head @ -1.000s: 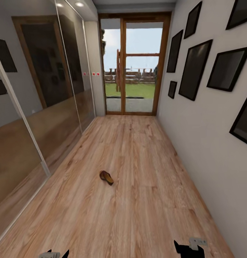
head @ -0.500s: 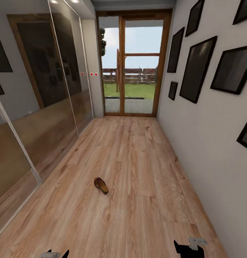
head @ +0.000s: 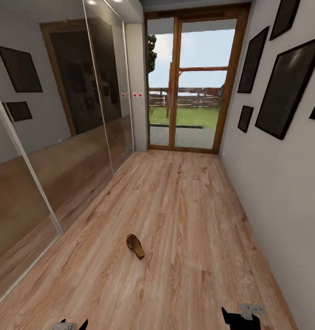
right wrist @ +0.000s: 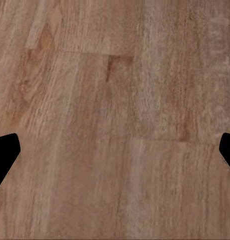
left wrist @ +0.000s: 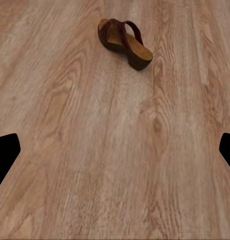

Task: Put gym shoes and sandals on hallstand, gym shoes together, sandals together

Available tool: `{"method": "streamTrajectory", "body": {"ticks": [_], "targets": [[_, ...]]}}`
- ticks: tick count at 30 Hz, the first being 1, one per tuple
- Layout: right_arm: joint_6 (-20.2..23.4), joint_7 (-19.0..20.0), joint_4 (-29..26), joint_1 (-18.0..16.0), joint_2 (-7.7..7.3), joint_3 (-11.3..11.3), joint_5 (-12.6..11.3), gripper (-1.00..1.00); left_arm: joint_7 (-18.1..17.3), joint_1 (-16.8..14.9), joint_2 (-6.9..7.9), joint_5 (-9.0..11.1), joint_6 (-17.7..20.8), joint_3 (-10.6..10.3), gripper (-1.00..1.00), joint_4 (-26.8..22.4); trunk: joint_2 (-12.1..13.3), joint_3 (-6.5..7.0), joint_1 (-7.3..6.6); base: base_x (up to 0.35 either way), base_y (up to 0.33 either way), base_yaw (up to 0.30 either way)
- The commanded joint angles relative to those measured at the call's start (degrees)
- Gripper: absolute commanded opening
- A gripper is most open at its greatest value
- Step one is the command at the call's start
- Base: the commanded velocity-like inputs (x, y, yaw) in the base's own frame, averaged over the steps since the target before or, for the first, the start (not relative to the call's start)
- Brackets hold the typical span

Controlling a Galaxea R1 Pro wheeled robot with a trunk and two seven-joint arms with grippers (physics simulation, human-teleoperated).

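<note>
One sandal lies alone on the floor, near the middle of the corridor, closer to the mirrored wall than to the picture wall. The left gripper and right gripper hang spread wide over bare planks, both empty.

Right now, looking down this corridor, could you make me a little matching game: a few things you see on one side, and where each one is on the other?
Things:
1. sandal
2. glass door
3. dark picture frames
4. mirrored panels

Places:
A. on the wall at the right
B. at the far end of the corridor
C. along the left side
D. lying on the wood floor, ahead of the left arm

Pairs: 1-D, 2-B, 3-A, 4-C
</note>
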Motion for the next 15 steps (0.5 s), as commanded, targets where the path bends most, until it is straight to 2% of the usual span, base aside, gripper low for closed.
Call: {"method": "streamTrajectory", "body": {"ticks": [1, 15], "targets": [[-0.1, 0.5, 0.1, 0.0, -0.02, 0.0, -0.6, 1.00, -0.6, -0.1, -0.04, 0.0, 0.0, 0.4, 1.00, 0.1, 0.0, -0.05, 0.02, 0.305, -0.168, 0.277], [-0.1, 0.5, 0.1, 0.0, -0.03, 0.0, -0.6, 1.00, -0.6, -0.1, -0.04, 0.1, 0.0, 0.5, 1.00, 0.0, 0.0, -0.05, 0.02, 0.305, -0.168, 0.278]]}}
